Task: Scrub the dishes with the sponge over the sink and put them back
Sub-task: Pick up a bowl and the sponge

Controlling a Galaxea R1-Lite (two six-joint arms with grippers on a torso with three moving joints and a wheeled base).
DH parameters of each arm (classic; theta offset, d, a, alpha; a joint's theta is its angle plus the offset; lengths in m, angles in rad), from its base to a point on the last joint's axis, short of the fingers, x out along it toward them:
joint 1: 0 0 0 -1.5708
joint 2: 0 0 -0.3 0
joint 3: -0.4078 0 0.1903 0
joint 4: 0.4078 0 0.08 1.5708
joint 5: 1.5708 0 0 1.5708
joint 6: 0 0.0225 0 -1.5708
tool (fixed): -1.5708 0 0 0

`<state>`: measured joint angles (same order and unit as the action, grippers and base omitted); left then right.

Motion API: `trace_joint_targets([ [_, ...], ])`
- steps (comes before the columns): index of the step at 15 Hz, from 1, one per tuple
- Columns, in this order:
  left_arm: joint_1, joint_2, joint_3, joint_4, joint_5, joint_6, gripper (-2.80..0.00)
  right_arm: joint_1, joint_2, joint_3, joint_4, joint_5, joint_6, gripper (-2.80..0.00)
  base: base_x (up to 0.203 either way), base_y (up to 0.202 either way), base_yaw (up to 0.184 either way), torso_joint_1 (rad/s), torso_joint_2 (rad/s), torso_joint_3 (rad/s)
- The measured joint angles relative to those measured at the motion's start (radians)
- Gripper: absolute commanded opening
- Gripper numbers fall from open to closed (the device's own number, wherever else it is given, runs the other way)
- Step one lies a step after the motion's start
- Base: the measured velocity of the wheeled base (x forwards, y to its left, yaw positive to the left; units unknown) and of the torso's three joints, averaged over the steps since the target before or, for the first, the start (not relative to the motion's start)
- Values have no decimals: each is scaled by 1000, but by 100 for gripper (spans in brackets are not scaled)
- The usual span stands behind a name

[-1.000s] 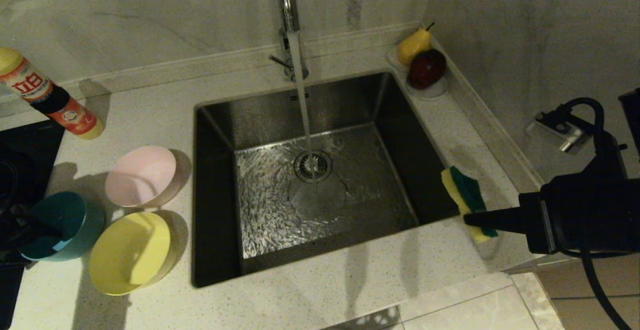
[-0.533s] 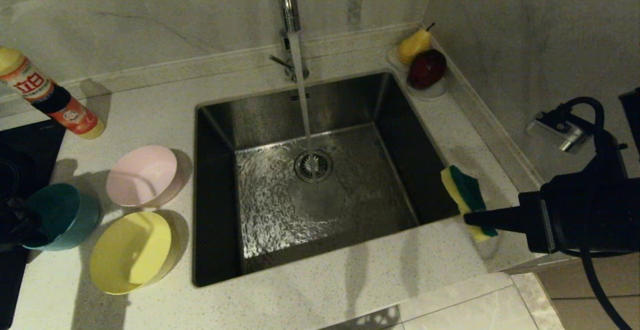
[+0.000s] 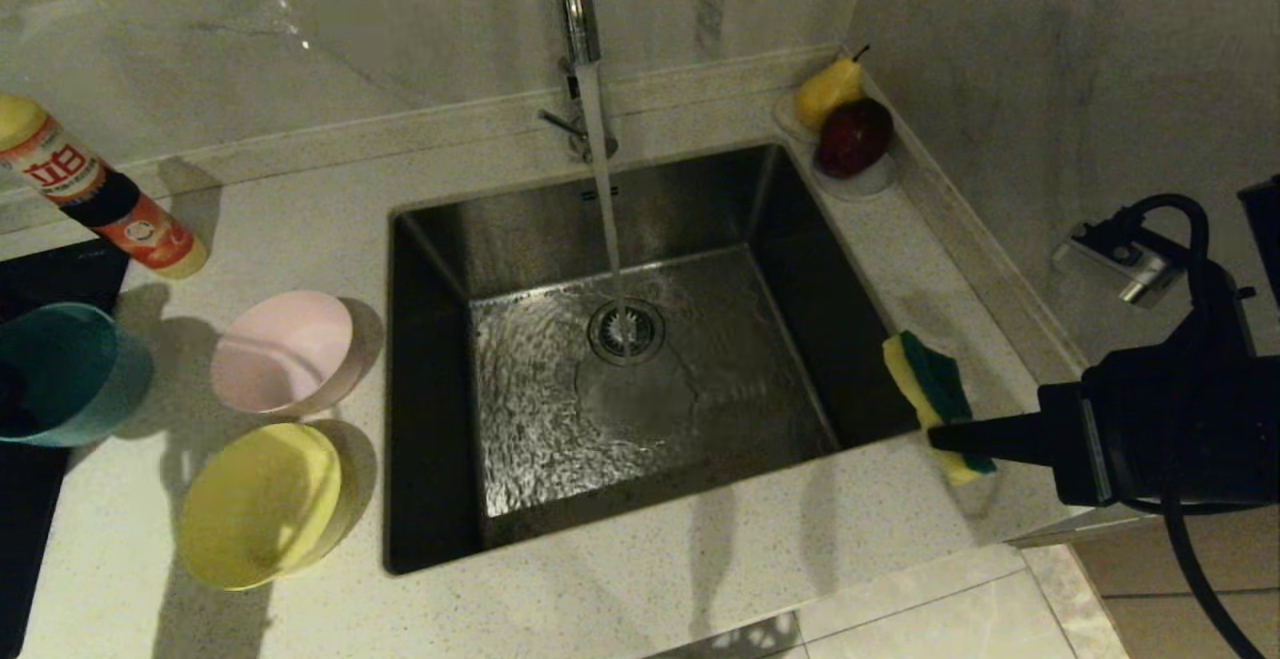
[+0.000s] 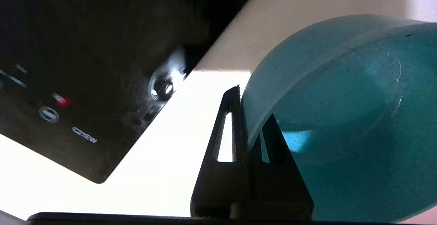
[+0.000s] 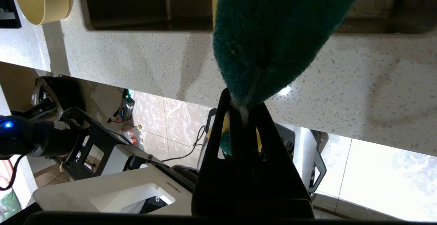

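My left gripper (image 4: 247, 110) is shut on the rim of the light blue bowl (image 4: 341, 115), one finger inside and one outside. In the head view that blue bowl (image 3: 60, 374) hangs tilted at the far left edge, above the counter. The pink bowl (image 3: 285, 351) and the yellow bowl (image 3: 262, 504) sit on the counter left of the sink (image 3: 620, 359). Water runs from the tap into the sink. My right gripper (image 5: 244, 105) is shut on the sponge (image 5: 269, 37); in the head view the sponge (image 3: 935, 399) is at the sink's right edge.
A detergent bottle (image 3: 95, 199) stands at the back left. A black cooktop (image 4: 85, 64) borders the counter at the far left. A white dish with a pear (image 3: 828, 89) and a red apple (image 3: 853, 136) stands at the sink's back right corner. The faucet (image 3: 575, 29) rises behind the sink.
The left gripper has closed on the blue bowl's rim and lifted it up and to the left, off the counter. The right arm with the sponge has not moved.
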<state>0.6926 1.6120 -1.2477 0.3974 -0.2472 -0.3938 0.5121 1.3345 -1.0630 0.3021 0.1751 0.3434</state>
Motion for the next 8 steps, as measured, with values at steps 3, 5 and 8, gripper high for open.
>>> trace_joint_targets([
  [3, 0, -115, -79, 56, -8, -5, -280, 1, 0, 1, 0, 0, 0, -280, 0, 0, 0, 0, 0, 0],
  [5, -33, -191, -150, 97, -13, -16, -280, 6, -5, 0, -1, 0, -1, -280, 0, 0, 0, 0, 0, 0],
  [8, -209, -253, -291, 214, -11, -40, -280, 7, -14, -15, -1, -1, 0, -280, 0, 0, 0, 0, 0, 0],
])
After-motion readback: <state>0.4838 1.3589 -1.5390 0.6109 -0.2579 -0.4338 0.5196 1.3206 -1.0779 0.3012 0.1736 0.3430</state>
